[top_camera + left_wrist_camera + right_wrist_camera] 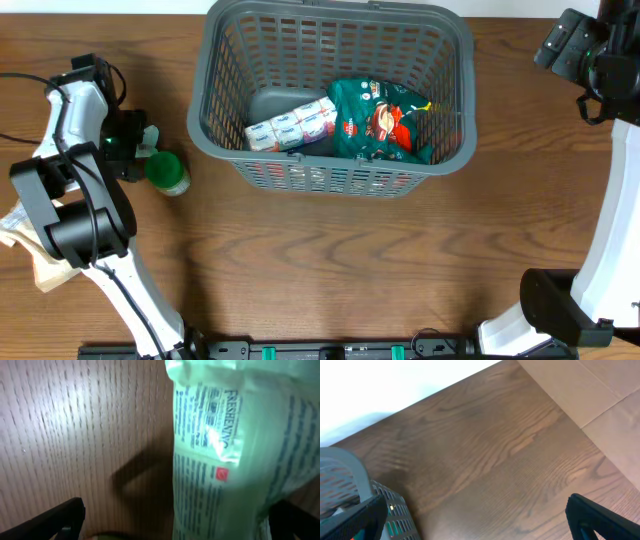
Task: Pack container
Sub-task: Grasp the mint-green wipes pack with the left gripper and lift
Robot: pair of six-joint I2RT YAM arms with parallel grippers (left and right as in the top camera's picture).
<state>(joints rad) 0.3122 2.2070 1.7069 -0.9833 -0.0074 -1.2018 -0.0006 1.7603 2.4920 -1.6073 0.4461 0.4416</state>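
Observation:
The container (215, 130) is a large dark-grey lattice basket at the top middle of the table. It holds a white printed packet (290, 126) and a green snack bag (385, 120). A green bottle with a pale green printed label (166, 172) lies on the table left of the basket. My left gripper (138, 150) is close to it. In the left wrist view a pale green soft packet fills the space near the right finger, and the jaws (172, 522) are spread wide. My right gripper (572, 45) hovers right of the basket, open and empty (475, 515).
A beige crumpled bag (25, 245) lies at the left table edge beside my left arm. The basket's corner shows in the right wrist view (350, 480). Cardboard (600, 400) lies beyond the table's far right edge.

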